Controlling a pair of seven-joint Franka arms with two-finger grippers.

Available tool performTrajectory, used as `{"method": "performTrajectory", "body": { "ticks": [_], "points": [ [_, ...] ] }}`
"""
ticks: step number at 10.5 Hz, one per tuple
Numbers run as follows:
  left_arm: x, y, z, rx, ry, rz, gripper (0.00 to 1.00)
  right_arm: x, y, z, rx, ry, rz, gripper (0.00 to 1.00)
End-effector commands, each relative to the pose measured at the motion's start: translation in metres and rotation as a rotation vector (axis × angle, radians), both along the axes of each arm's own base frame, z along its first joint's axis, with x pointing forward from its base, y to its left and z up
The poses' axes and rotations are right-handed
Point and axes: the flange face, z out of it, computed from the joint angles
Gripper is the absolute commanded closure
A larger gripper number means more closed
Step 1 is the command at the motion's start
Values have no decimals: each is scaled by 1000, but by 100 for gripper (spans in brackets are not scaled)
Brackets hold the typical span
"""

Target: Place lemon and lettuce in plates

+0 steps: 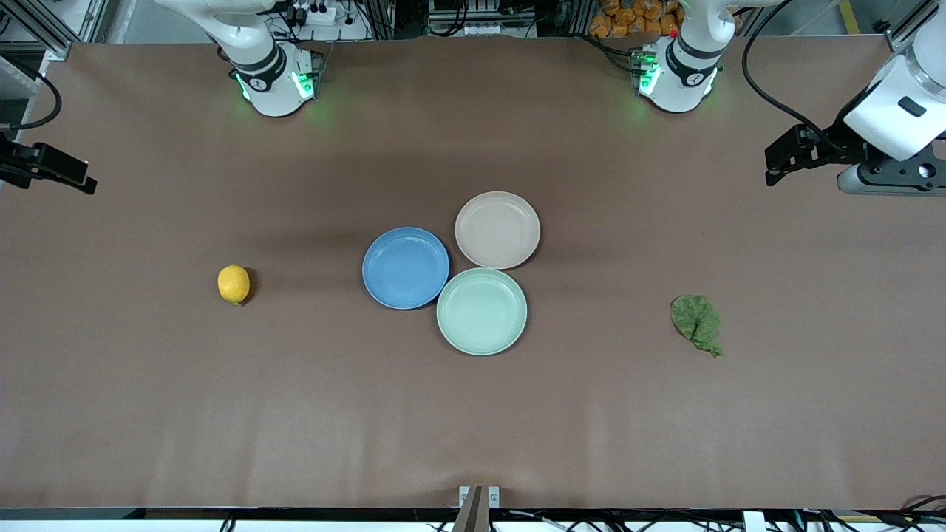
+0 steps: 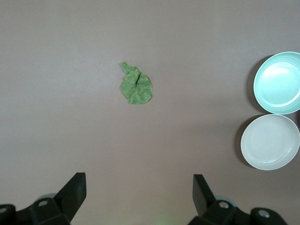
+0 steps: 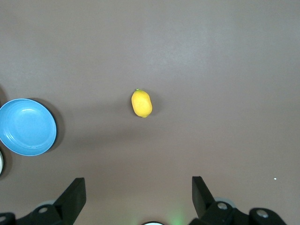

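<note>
While our left gripper point(image 2: 136, 197) and right gripper point(image 3: 136, 197) hung wide open (both empty), the lemon point(image 1: 233, 284), lettuce point(image 1: 696, 322) and plates point(image 1: 406, 267) lay apart.

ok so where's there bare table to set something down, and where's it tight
Bare table lies between the lemon and the blue plate, and between the mint plate and the lettuce. The strip nearest the front camera is bare too. It's crowded mid-table, where those plates and the beige plate cluster rim to rim.
</note>
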Motion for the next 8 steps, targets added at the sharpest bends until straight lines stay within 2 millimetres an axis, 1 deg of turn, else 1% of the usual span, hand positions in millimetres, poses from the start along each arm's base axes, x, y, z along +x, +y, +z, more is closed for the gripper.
{"method": "performTrajectory", "body": {
  "ticks": [1,2,4,8],
  "points": [
    [6,0,-4,8,17,4,0,2,1,4,12,-3,-12,0],
    [9,1,-9,9,27,4,0,2,1,4,12,-3,-12,0],
    [11,1,-14,7,33,5,0,2,1,4,12,-3,-12,0],
    [15,3,-18,7,36,7,0,2,1,4,12,-5,-12,0]
  ]
}}
